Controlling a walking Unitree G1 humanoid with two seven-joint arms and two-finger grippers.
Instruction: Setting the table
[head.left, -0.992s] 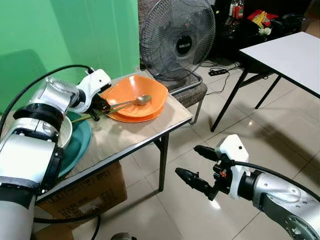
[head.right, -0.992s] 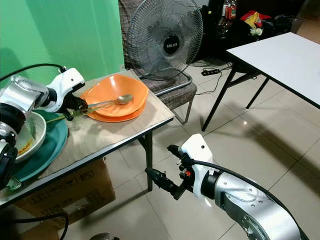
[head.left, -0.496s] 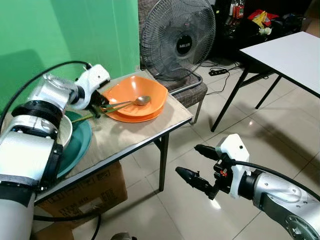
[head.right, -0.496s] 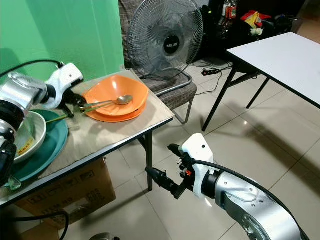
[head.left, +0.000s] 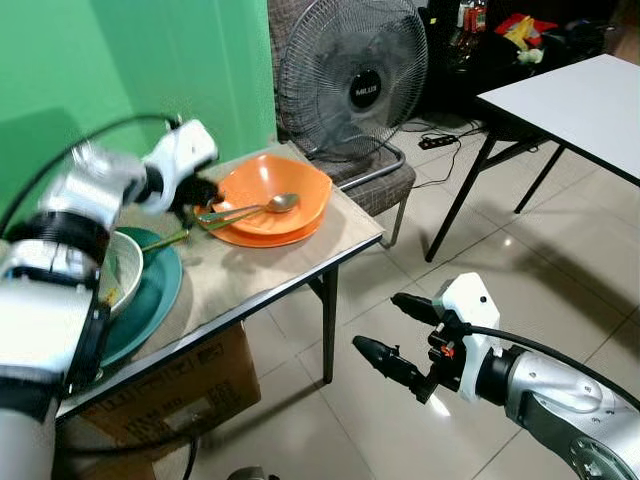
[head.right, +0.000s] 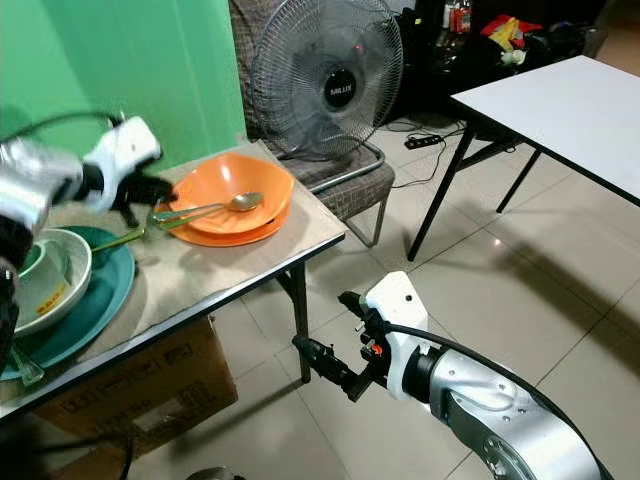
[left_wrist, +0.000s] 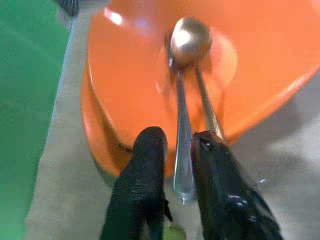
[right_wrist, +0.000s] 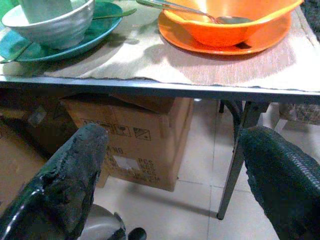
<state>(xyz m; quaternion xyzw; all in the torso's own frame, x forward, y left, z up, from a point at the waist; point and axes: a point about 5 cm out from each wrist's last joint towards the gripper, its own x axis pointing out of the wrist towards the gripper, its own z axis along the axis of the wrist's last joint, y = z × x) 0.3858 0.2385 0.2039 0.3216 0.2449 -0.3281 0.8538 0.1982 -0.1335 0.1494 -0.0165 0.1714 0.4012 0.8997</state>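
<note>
A small table (head.left: 270, 270) w/ a tan mat top stands against a green wall (head.left: 120, 70). On it, toward the far side, an orange bowl (head.left: 265, 185) sits on an orange plate (head.left: 268, 232). A metal spoon (head.left: 272, 204) lies in the bowl, its rounded end resting inside and its handle sticking out over the rim toward the robot's left.

The left gripper (left_wrist: 176, 170) is at that rim; its image is motion-blurred in the head views. In the left wrist view its two black fingers (left_wrist: 142, 190) are nearly together, one on each side of the spoon handle. A second thin metal handle runs beside the first; what it belongs to can't be told.

On the robot's left part of the table sits a teal plate (head.right: 95, 300) w/ a pale bowl (head.right: 45, 280) on it. A green-handled utensil (head.right: 120, 240) lies across the teal plate's edge, between it and the orange plate.

The right gripper (head.left: 395, 335) is held higher than the table top, over the tiled floor (head.left: 480, 260), well apart from the table, fingers spread wide and holding nothing.

A cardboard box (right_wrist: 135, 135) sits under the table. Behind the table, a chair (head.left: 385, 185) carries a large fan (head.left: 350, 75). A white table (head.left: 570, 110) stands to the right.
</note>
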